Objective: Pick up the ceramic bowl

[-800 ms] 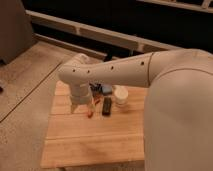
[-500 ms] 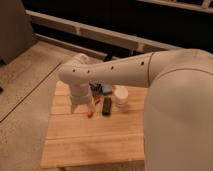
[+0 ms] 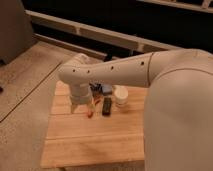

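Reaching: claw [image 3: 82,107] well above table [image 3: 90,142].
Claw: part open, holding nothing.
Bowl [image 3: 98,90]: right of claw; rim grasp next.

You get only 1 small patch of the round, dark, near-black ceramic bowl [image 3: 99,90]: a glossy bluish-grey glint showing below the pale robot arm [image 3: 120,72]. It lies toward the far side of the wooden slatted table [image 3: 90,145], just left of the small white cup [image 3: 120,96]. The arm hides most of it, so you cannot judge its rim or tilt. The gripper [image 3: 80,106] hangs just left of the bowl, well above the table.
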Controlling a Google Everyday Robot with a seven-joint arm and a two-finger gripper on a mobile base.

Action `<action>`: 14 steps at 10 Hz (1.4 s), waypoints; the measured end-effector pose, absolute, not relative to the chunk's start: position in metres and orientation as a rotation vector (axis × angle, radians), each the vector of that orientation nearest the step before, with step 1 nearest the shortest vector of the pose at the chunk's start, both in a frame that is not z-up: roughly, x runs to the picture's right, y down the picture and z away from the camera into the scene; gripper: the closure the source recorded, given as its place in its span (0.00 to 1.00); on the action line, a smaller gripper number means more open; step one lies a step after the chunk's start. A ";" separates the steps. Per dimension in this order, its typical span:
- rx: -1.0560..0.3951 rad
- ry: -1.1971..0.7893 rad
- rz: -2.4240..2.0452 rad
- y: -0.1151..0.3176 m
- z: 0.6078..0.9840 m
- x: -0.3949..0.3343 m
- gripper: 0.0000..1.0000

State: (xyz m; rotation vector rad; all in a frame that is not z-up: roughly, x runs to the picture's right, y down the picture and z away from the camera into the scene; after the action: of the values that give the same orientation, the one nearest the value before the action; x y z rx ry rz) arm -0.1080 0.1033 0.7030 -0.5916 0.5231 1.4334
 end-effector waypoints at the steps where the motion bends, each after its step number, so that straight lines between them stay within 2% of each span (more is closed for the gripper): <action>1: -0.592 0.523 1.433 0.103 0.703 -0.108 0.35; 12: -0.591 0.522 1.434 0.103 0.703 -0.108 0.35; 14: -0.564 0.508 1.456 0.086 0.710 -0.104 0.35</action>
State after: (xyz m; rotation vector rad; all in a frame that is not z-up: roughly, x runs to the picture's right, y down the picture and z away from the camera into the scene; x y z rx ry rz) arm -0.1035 0.0861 0.7099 -0.5645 0.5078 1.4560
